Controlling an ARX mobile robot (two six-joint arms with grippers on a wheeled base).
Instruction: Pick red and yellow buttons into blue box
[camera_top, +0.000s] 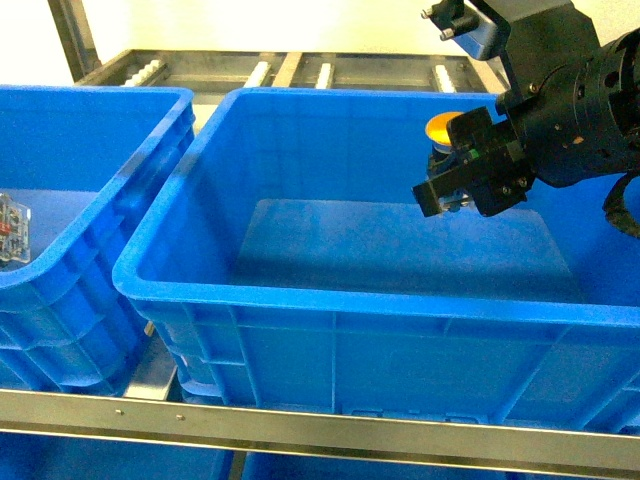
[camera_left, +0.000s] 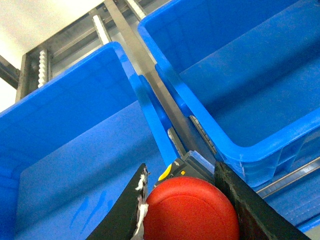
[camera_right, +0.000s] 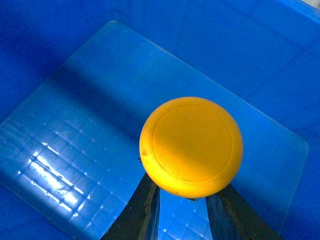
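**Inspector:** Buttons first. Yellow button (camera_right: 191, 146) is pinched between the jaws of the right gripper (camera_top: 462, 178), cap facing the wrist camera, base hidden behind the cap. In the head view its yellow cap shows just above the black fingers, held in the air inside the upper right part of the blue box (camera_top: 330, 300), clear of the floor and apart from the walls.

**Clerk:** And the red one?

**Inspector:** Red button (camera_left: 192, 210) sits clamped between the two dark fingers of the left gripper (camera_left: 187, 212), seen only in the left wrist view. A yellow and black part of its body shows just behind the cap. Beyond it lie one blue crate's floor and, to the right, a second crate (camera_left: 260, 75), with a metal rail (camera_left: 150, 75) running between the two rims. I cannot tell from that view which of them is the target box.

**Clerk:** Left gripper in the head view?

**Inspector:** Not visible there.

**Clerk:** Surroundings?

**Inspector:** Neighbouring blue crate (camera_top: 90, 230) stands touching or just beside the box on its left; a clear and red part (camera_top: 12, 230) lies inside at the frame edge, too cropped to identify. Both crates rest on a metal shelf with a front bar (camera_top: 300, 420). Roller tracks (camera_top: 320, 72) run behind.
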